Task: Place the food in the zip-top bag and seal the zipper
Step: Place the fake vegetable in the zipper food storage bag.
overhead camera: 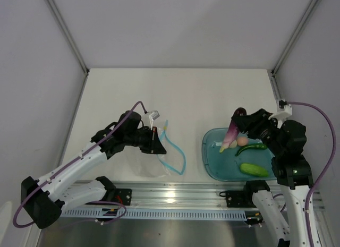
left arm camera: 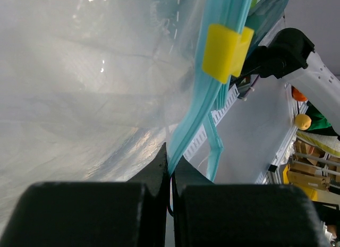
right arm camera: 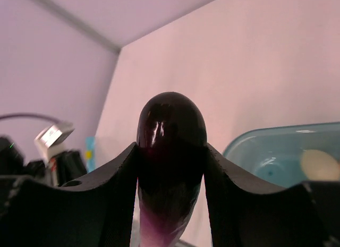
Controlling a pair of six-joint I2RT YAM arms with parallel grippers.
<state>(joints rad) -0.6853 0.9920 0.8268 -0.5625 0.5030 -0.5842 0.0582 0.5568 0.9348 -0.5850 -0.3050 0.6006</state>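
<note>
My left gripper (overhead camera: 155, 141) is shut on the edge of the clear zip-top bag (overhead camera: 154, 156), pinching it by the light blue zipper (left arm camera: 199, 106), which carries a yellow slider (left arm camera: 226, 51). The bag's mouth hangs open toward the right. My right gripper (overhead camera: 237, 122) is shut on the dark purple eggplant (right arm camera: 171, 146) and holds it above the left part of the teal tray (overhead camera: 210, 164). In the tray lie a pink egg (overhead camera: 243, 141), a dark green pepper (overhead camera: 251, 147) and a light green cucumber (overhead camera: 254, 169). The cream egg is largely hidden behind the eggplant.
A metal rail (overhead camera: 175, 196) runs along the near table edge between the arm bases. White enclosure walls stand at the left, back and right. Bare table lies between the bag and the tray.
</note>
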